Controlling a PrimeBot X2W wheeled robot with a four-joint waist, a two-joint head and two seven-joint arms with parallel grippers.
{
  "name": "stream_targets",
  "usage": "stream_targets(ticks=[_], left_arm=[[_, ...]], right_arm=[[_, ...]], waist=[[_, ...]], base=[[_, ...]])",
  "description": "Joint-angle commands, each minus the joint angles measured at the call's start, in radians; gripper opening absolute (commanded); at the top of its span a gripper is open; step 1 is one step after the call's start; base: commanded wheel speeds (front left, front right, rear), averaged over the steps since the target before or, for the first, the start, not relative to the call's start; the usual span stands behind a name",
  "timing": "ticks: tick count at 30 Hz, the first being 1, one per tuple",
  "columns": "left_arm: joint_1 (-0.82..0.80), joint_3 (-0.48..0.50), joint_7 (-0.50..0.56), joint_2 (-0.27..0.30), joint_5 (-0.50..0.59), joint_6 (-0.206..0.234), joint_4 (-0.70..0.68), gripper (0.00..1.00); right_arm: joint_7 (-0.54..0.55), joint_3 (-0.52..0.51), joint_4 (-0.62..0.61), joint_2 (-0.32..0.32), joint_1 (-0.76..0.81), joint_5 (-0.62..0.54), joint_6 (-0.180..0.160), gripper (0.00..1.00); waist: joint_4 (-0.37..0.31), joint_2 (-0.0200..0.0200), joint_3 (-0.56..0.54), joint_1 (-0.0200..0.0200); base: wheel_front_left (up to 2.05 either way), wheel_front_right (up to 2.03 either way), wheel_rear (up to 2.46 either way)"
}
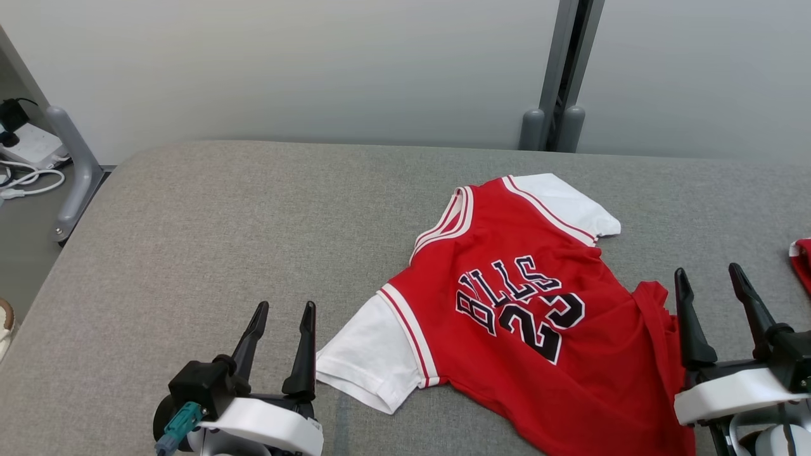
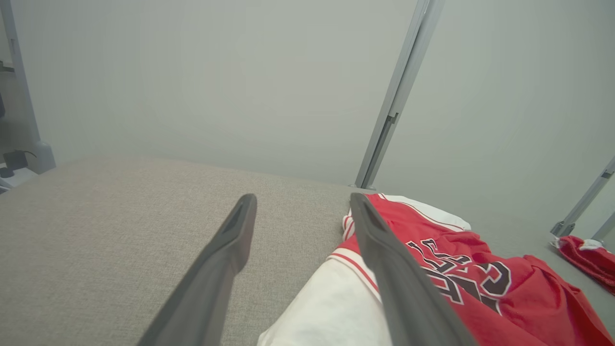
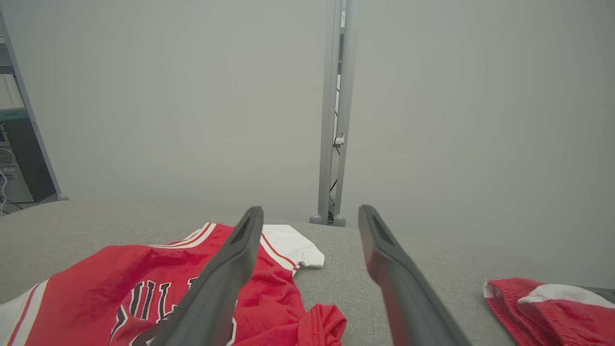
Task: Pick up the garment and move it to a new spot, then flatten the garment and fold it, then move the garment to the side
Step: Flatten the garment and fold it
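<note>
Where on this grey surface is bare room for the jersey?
Bare: the grey surface left of the jersey, beyond the left gripper, and the strip along its far edge. Crowded: the right, with the jersey's bunched hem by the right gripper and another red garment.

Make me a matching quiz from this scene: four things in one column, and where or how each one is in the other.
Things:
1. red jersey
2. left pincer
3. right pincer
4. second red garment

Places:
A. far right edge of the grey surface
B. open, beside the nearer white sleeve
C. open, by the bunched red hem
D. spread out, lettering up

Pairs: 1-D, 2-B, 3-C, 4-A
</note>
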Motion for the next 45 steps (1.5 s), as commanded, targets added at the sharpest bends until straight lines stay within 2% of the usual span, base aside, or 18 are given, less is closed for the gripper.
stream_targets(ticks=[1, 8, 15, 22, 26, 30, 35, 45], left_arm=[[0.007, 0.002, -0.003, 0.005, 0.008, -0.005, 0.002, 1.00], [0.006, 0.001, -0.003, 0.004, 0.004, -0.007, -0.001, 1.00], [-0.012, -0.014, -0.003, 0.005, -0.003, -0.007, -0.004, 1.00], [-0.054, -0.037, -0.003, 0.004, -0.012, -0.004, -0.011, 1.00], [-0.077, -0.066, -0.003, 0.005, -0.022, -0.006, -0.012, 1.00], [-0.089, -0.088, -0.003, 0.005, -0.074, 0.002, -0.014, 1.00], [-0.109, -0.105, -0.003, 0.005, -0.091, 0.008, -0.027, 1.00], [-0.124, -0.123, -0.003, 0.004, -0.098, 0.014, -0.038, 1.00]], right_arm=[[-0.001, -0.002, 0.005, -0.002, 0.002, -0.008, 0.000, 1.00], [-0.001, -0.001, 0.016, -0.013, 0.000, -0.008, 0.000, 1.00], [0.023, 0.051, 0.119, -0.061, -0.079, 0.064, 0.000, 1.00], [0.212, 0.131, 0.230, -0.141, -0.283, 0.260, 0.000, 1.00], [0.347, 0.176, 0.340, -0.198, -0.403, 0.334, 0.000, 1.00], [0.465, 0.175, 0.472, -0.218, -0.508, 0.432, 0.000, 1.00], [0.557, 0.182, 0.632, -0.248, -0.605, 0.464, 0.000, 1.00], [0.618, 0.209, 0.809, -0.269, -0.720, 0.481, 0.000, 1.00]], waist=[[0.000, -0.0001, -0.002, 0.0000], [0.009, -0.0001, -0.001, 0.0000], [0.026, -0.0001, 0.047, 0.0000], [0.059, -0.0001, 0.131, 0.0000], [0.095, -0.0001, 0.165, 0.0000], [0.130, -0.0001, 0.186, 0.0000], [0.177, -0.0001, 0.214, 0.0000], [0.221, -0.0001, 0.259, 0.0000]], base=[[0.00, 0.00, 0.00], [0.00, 0.00, 0.00], [0.00, 0.00, 0.00], [0.00, 0.00, 0.00], [0.00, 0.00, 0.00], [0.00, 0.00, 0.00], [0.00, 0.00, 0.00], [0.00, 0.00, 0.00]])
